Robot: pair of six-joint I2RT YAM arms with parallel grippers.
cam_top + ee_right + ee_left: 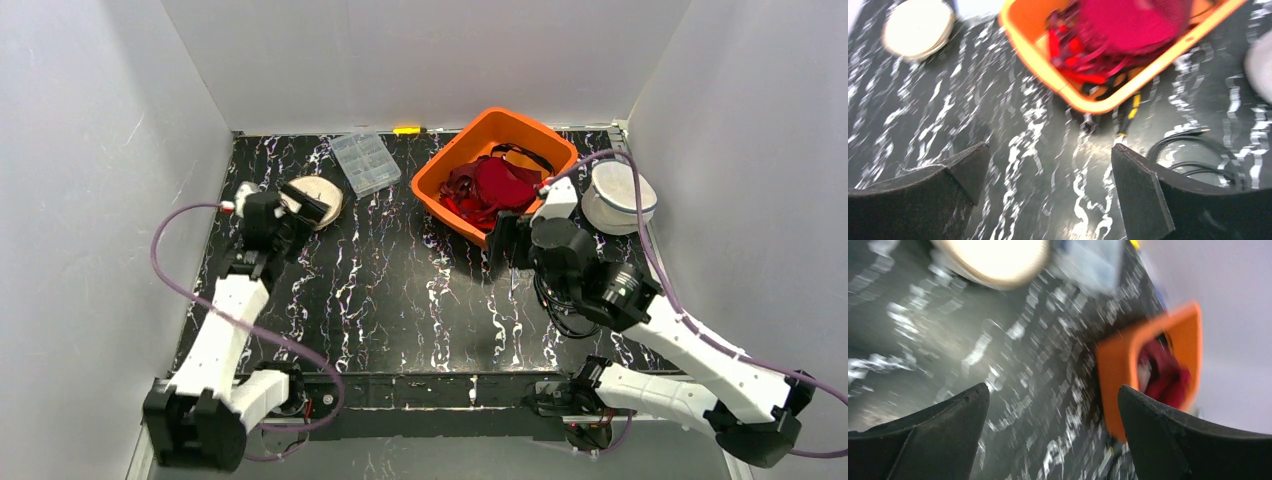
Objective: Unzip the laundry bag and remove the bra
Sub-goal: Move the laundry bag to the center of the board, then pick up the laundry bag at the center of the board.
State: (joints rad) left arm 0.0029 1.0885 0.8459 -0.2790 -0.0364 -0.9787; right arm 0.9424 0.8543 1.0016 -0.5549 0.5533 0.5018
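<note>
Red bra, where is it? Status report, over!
Left gripper open, empty. Right gripper open, empty. Red bra in orange bin. Black cables on table by right gripper.

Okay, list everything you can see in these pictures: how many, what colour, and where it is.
orange plastic basin: one, orange, back of the table, right of centre
red fabric garments: tangled heap, count unclear, red, inside the basin
clear plastic compartment box: one, transparent, back, left of the basin
round cream flat pouch: one, cream, back left
round white domed pouch: one, white, back right corner
small yellow object: one, yellow, back edge
black marble-pattern table: one, black with white veins
left tool: one, black, open and empty, by the cream pouch
right tool: one, black, open and empty, near the basin's front
</note>
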